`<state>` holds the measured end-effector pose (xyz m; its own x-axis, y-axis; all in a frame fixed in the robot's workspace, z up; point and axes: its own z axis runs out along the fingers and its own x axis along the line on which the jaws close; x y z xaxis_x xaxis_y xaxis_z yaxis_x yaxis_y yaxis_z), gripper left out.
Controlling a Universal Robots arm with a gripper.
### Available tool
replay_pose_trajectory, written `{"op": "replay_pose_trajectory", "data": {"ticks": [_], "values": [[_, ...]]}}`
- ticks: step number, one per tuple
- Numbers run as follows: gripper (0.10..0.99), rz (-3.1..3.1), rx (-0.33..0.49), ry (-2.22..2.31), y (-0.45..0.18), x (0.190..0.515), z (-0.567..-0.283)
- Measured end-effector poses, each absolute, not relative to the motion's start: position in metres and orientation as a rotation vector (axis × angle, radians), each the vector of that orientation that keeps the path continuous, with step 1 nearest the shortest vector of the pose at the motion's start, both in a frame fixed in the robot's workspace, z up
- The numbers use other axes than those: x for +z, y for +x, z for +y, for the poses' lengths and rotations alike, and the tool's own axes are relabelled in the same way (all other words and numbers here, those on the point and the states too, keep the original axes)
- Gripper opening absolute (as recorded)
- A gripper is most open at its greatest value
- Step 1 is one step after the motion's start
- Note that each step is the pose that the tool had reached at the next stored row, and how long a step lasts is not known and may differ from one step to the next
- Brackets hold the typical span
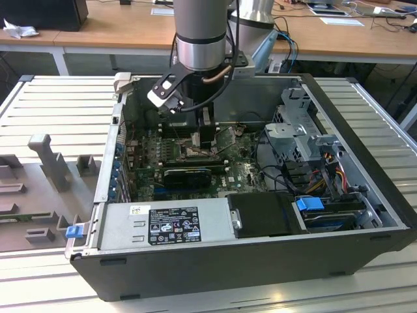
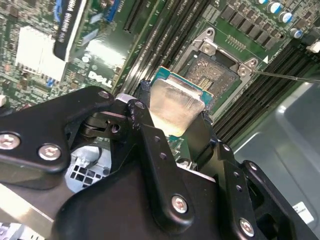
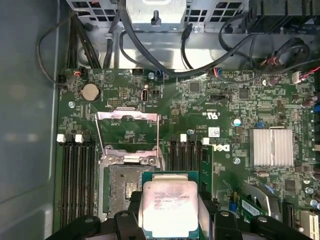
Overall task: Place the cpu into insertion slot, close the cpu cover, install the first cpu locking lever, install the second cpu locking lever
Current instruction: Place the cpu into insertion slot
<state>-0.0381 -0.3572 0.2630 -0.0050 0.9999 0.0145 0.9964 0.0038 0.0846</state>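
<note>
Right now your tool [image 1: 207,134] is down inside the open computer case [image 1: 260,267], over the green circuit board [image 3: 200,105]. Its fingers [image 2: 145,107] pinch the cpu [image 3: 170,207] by two opposite edges, with the pale metal top facing the first wrist camera. In both wrist views the cpu sits just beside the insertion slot [image 3: 122,187] and overlaps one corner of it; you cannot tell how high above the board it hangs. The slot's dark centre lies bare. The cpu cover [image 3: 127,116] is swung open, its frame raised at an angle on the far side of the slot from the cpu. The case rests on the slatted bench [image 1: 58,104].
</note>
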Motion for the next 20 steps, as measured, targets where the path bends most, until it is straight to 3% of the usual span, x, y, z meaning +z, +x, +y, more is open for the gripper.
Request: {"op": "replay_pose_trajectory", "data": {"ticks": [11, 20], "values": [[0.525, 2.182, 0.109, 2.188, -0.043, 0.235, -0.325], [0.525, 2.181, 0.107, 2.187, -0.046, 0.211, -0.321]]}}
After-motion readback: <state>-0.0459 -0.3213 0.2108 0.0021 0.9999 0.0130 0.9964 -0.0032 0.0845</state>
